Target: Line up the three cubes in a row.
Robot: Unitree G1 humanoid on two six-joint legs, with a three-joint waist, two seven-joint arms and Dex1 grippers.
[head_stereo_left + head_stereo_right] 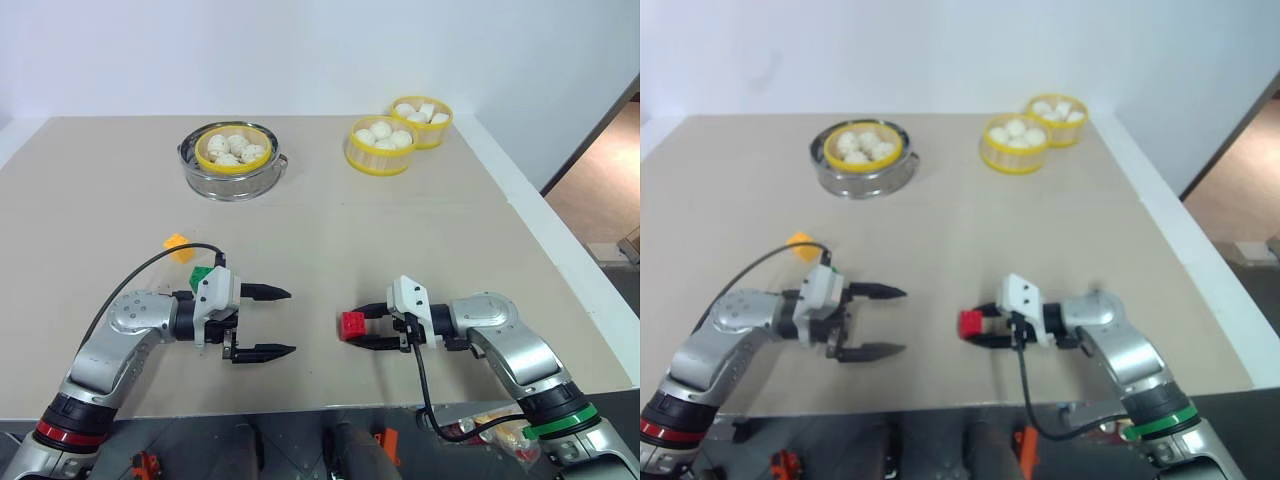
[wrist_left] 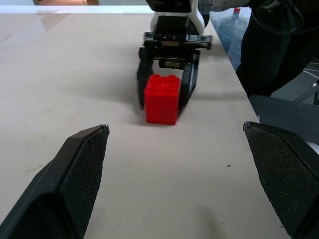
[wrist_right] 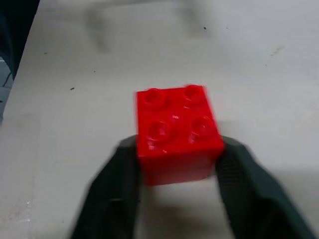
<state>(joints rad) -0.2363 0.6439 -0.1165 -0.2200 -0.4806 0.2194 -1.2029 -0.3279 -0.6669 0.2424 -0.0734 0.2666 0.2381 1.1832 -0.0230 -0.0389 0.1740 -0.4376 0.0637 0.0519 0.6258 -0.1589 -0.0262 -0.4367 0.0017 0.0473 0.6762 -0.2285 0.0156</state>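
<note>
The right hand (image 1: pixel 362 329) pinches the small red plastic cube with bumps on top (image 1: pixel 352 325) on the tan table (image 1: pixel 330 250), the left hand (image 1: pixel 268 322) waits wide, and next red should go beside the green cube (image 1: pixel 201 277).

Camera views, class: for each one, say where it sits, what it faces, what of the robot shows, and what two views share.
Head stereo pair: looks forward and down over the table; both arms show.
Left wrist view: looks along the open left end effector toward the red cube.
Right wrist view: looks along the right end effector, shut on the red cube.
Shared: both wrist views show the red cube between the right end effector's fingers.
</note>
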